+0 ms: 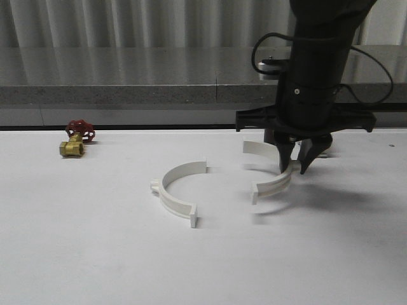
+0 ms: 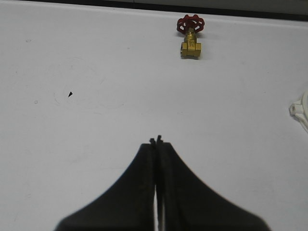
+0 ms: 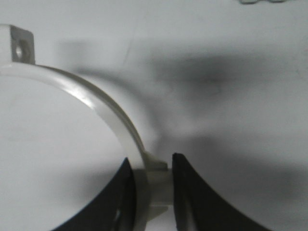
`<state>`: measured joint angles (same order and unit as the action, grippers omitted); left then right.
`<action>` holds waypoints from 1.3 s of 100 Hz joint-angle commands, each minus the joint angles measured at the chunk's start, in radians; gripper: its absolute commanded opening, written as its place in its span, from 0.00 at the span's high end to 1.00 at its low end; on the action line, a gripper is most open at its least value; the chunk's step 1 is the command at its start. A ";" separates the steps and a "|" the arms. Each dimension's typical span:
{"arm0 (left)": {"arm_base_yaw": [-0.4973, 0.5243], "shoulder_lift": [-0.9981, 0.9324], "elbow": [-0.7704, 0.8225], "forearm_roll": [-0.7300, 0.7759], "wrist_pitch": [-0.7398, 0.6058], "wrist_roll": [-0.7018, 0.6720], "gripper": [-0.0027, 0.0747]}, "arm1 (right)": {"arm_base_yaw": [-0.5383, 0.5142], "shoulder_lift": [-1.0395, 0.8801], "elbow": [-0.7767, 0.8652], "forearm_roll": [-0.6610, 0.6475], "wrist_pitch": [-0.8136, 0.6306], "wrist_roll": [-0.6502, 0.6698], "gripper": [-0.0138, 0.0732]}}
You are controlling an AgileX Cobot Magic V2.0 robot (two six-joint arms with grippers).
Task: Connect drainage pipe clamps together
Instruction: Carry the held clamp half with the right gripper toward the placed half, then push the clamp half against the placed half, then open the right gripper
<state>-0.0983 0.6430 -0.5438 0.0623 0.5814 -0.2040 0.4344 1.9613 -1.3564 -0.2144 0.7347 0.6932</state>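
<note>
Clamps, two smooth white plastic half-rings with small tabs: one sits on the white table (image 1: 76,241), the other is held just above it. The left clamp (image 1: 178,190) lies flat near the middle, its open side facing right. The right clamp (image 1: 273,181) is just beside it, apart. The right gripper (image 1: 294,166) points straight down and pinches the right clamp at its middle tab. The left gripper (image 2: 157,142) is pressed together, holding nothing. A brass valve (image 1: 75,143) with a red wheel sits far left.

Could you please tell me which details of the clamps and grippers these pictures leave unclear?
- Right clamp half: its arc behind the right gripper, front view.
- Grip contact: fingers blurred, right wrist view.
- Left clamp half: cut by the edge, left wrist view.
</note>
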 commanded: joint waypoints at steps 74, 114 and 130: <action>0.001 -0.001 -0.028 0.003 -0.069 0.000 0.99 | 0.084 0.033 -0.090 -0.024 -0.022 0.111 0.83; 0.001 -0.001 -0.028 0.003 -0.069 0.000 0.99 | 0.112 0.041 -0.090 -0.022 -0.041 0.149 0.83; 0.001 -0.001 -0.028 0.003 -0.069 0.000 0.99 | 0.112 0.057 -0.090 -0.009 -0.041 0.153 0.83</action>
<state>-0.0983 0.6430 -0.5420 0.0641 0.5814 -0.2040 0.5481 2.0598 -1.4190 -0.2202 0.7164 0.8413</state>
